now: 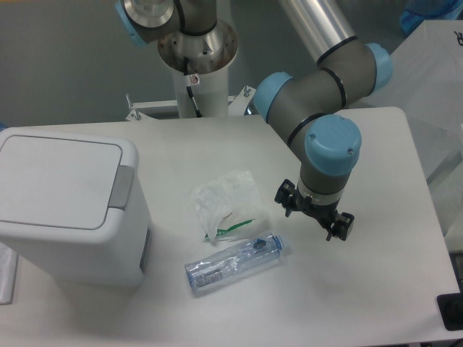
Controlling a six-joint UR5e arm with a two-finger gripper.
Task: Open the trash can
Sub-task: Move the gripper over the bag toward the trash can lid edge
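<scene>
While the trash can (69,206) sits lid down, gripper (312,215) open, empty, well apart, beside plastic bottle (233,262).

A crumpled plastic bag (226,204) and a clear bottle (233,263) lie between the claw (313,214) and the trash can (69,206). Bare tabletop (217,144) runs behind them.

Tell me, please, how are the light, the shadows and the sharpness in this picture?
In the camera view the light is soft and even, a little bluish; the trash can casts only a faint shadow on the table; no strong glare, just small highlights on the plastic bottle; the whole view is slightly soft, and the gripper looks dark with few details.
</scene>
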